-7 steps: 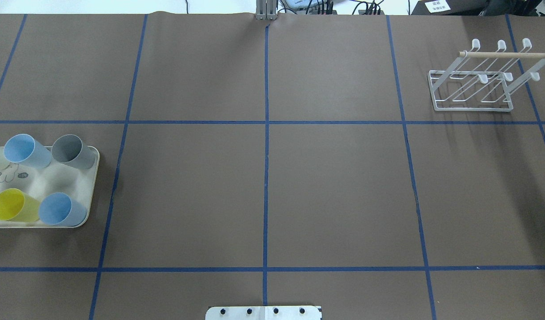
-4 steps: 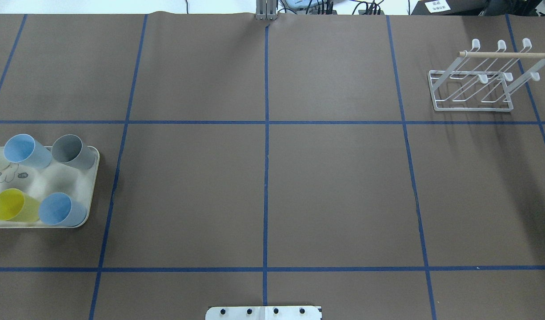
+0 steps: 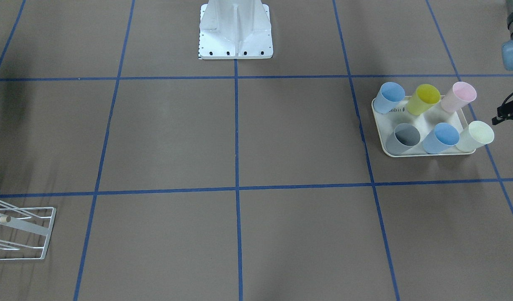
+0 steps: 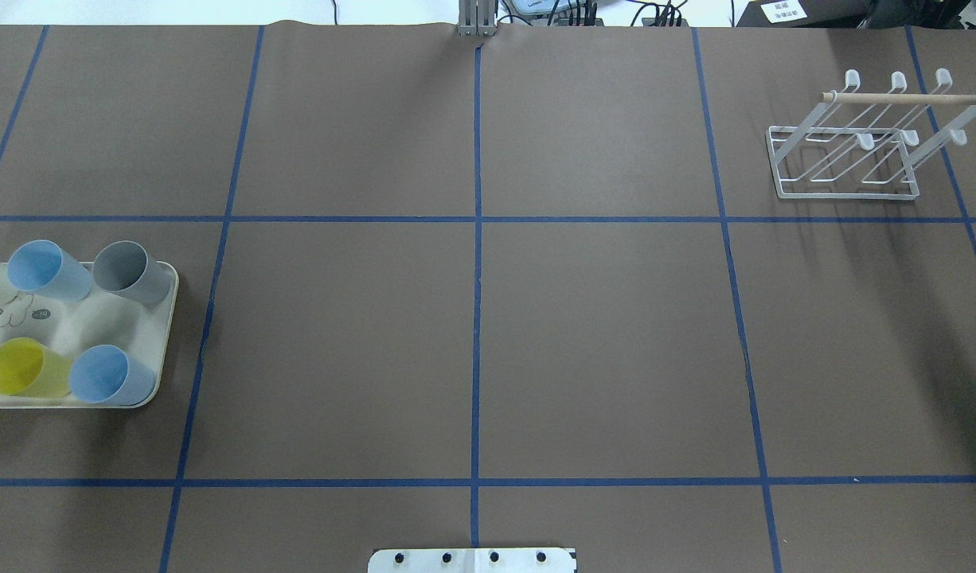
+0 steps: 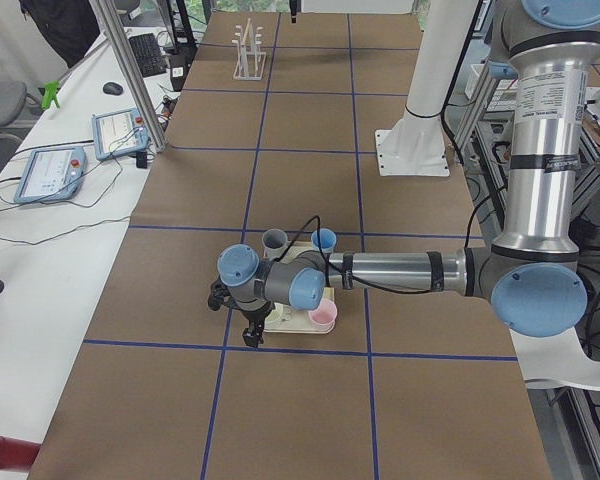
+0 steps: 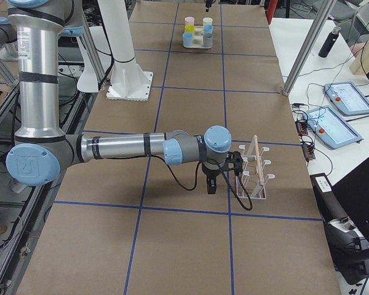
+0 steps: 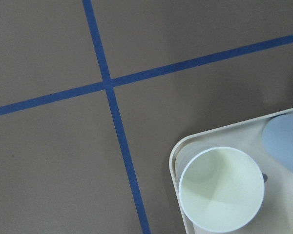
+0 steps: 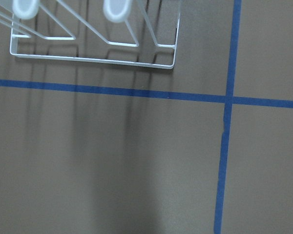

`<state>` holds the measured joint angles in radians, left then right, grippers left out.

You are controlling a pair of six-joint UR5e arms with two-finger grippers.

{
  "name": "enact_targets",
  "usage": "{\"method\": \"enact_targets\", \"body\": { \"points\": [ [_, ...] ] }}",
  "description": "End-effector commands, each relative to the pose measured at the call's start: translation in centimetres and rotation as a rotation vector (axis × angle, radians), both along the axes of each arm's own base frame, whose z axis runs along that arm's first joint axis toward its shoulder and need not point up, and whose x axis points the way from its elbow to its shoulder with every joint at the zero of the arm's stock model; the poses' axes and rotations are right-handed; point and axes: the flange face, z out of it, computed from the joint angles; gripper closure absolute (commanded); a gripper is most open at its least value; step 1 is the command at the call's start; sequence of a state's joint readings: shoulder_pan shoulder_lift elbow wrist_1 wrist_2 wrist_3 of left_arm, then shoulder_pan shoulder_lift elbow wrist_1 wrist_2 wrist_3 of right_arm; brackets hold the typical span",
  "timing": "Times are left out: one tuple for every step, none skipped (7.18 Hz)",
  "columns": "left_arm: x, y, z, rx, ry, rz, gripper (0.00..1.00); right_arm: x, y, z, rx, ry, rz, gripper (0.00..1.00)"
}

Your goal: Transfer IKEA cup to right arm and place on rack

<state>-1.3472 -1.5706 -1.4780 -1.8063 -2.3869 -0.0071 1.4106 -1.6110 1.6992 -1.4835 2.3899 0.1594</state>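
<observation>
Currently on my screens, item by item.

1. Cups: six stand upright on the tray (image 3: 424,122) at the left edge of the bench (image 4: 599,334); none is lifted. The front-facing view counts all six: blue, yellow and pink (image 3: 459,96) in one row, grey, blue and pale cream (image 3: 476,136) in the other. The overhead view cuts off the pink one and most of the pale one.
2. Rack (image 4: 846,151): far right corner of the bench, bare of cups, wooden dowel across its top.
3. Writing: the letters "bbit" on the tray floor, front-facing view only; overhead I get a rabbit outline instead. A label beyond the bench's far edge is too small to read.
4. Left arm (image 5: 400,270): seen whole only from the left end, forearm level above the tray, left gripper (image 5: 250,338) pointing down at the tray's outer corner. Its wrist camera looks down into the pale cup. Finger spread: wide open.
5. Right arm (image 6: 117,147): seen whole only from the right end, forearm level, right gripper (image 6: 211,187) pointing down just beside the rack. Finger spread: wide open.
</observation>
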Motion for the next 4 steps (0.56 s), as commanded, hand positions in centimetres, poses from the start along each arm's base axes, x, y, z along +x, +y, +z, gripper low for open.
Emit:
{"method": "enact_targets", "body": {
  "points": [
    [1.36, -0.36, 1.11, 0.0, 0.0, 0.015, 0.07, -0.71, 0.01, 0.05, -0.001, 0.002, -0.014, 0.0],
    [1.69, -0.4, 1.39, -0.004, -0.001, 0.021, 0.09, -0.78, 0.01, -0.03, 0.001, 0.001, -0.016, 0.0],
    [2.05, -0.83, 1.22, -0.002, 0.001, 0.025, 0.11, -0.78, 0.02, 0.06, -0.002, 0.002, -0.016, 0.0],
    [2.32, -0.93, 1.16, -0.002, 0.001, 0.029, 0.15, -0.86, 0.02, -0.03, 0.001, 0.001, -0.017, 0.0]
  ]
}}
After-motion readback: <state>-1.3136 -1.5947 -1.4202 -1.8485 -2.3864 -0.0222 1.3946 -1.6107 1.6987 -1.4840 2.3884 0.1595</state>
